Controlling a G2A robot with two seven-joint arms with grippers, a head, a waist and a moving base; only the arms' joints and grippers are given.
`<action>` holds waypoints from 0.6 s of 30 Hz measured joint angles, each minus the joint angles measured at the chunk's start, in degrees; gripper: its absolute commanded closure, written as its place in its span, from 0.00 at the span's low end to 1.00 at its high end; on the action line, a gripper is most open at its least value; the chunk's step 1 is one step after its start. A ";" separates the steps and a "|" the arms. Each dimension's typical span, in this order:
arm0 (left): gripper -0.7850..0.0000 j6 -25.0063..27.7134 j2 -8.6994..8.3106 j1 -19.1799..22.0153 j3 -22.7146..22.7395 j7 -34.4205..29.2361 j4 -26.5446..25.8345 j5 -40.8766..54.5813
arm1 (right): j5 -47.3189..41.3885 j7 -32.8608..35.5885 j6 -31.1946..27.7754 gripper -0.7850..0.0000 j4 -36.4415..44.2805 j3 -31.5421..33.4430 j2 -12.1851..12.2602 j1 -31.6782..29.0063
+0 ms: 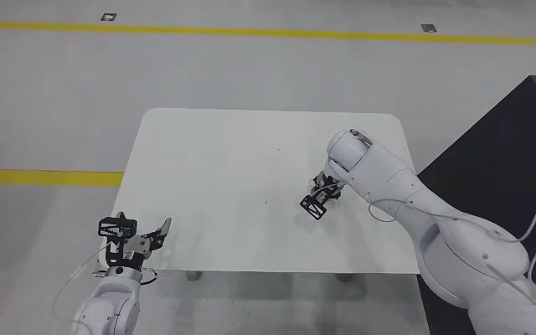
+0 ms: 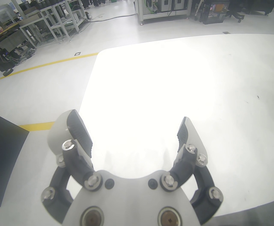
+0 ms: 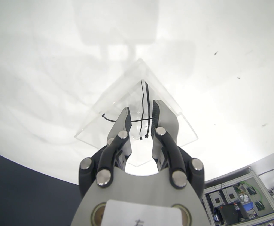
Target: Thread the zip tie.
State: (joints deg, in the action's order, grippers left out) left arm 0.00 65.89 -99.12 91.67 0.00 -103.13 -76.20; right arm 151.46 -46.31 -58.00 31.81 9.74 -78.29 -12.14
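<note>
1. The right gripper (image 3: pixel 140 106) is partly open and closing over a clear tray (image 3: pixel 119 89), with nothing gripped.
2. Black zip ties (image 3: pixel 147 100) are being kept in that tray, between the fingers.
3. The left gripper (image 2: pixel 128 114) is being held wide open and empty over the table (image 1: pixel 234 167) corner.

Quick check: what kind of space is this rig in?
Probably an industrial lab or workshop: yellow lines on the pale floor, aluminium-frame racks, and equipment cabinets beyond the white table.

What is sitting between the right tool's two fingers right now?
Black zip ties, lying crossed in a clear tray; the right wrist view shows them through the gap of the open right tool.
</note>
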 measured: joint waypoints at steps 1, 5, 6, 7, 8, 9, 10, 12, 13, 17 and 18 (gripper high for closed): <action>0.00 0.00 0.00 0.00 0.00 0.00 0.00 0.00 | 0.00 0.00 0.00 0.80 -0.47 0.00 -0.27 0.06; 0.00 0.00 0.00 0.00 0.00 0.00 0.00 0.00 | 0.39 0.00 0.01 1.00 -2.10 0.00 -1.49 0.00; 0.00 0.00 0.00 0.00 0.00 0.00 0.00 0.00 | 0.48 0.00 0.01 1.00 -2.42 0.00 -1.73 0.04; 0.00 0.00 0.00 0.00 0.00 0.00 0.00 0.00 | 0.53 0.00 0.01 1.00 -2.77 0.00 -1.95 0.07; 0.00 0.00 0.00 0.00 0.00 0.00 0.00 0.00 | 0.56 0.00 0.01 1.00 -3.25 0.00 -2.24 0.13; 0.00 0.00 0.00 0.00 0.00 0.00 0.00 0.00 | 0.55 0.00 0.00 1.00 -3.61 0.00 -2.44 0.19; 0.00 0.00 0.00 0.00 0.00 0.00 0.00 0.00 | 0.50 0.00 0.00 1.00 -3.92 0.00 -2.64 0.27; 0.00 0.00 0.00 0.00 0.00 0.00 0.00 0.00 | 0.48 0.00 0.00 1.00 -4.47 0.00 -3.07 0.39; 0.00 0.00 0.00 0.00 0.00 0.00 0.00 0.00 | 0.43 0.00 0.00 1.00 -4.73 0.00 -3.21 0.49; 0.00 0.00 0.00 0.00 0.00 0.00 0.00 0.00 | -0.61 0.00 0.00 1.00 -5.18 0.00 -3.36 1.28; 0.00 0.00 0.00 0.00 0.00 0.00 0.00 0.00 | -0.92 0.00 0.00 1.00 -5.06 0.00 -3.27 1.47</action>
State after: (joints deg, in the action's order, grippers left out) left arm 0.00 65.89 -99.12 91.67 0.00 -103.13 -76.20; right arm 150.55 -46.31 -58.00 26.75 9.74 -81.56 -10.66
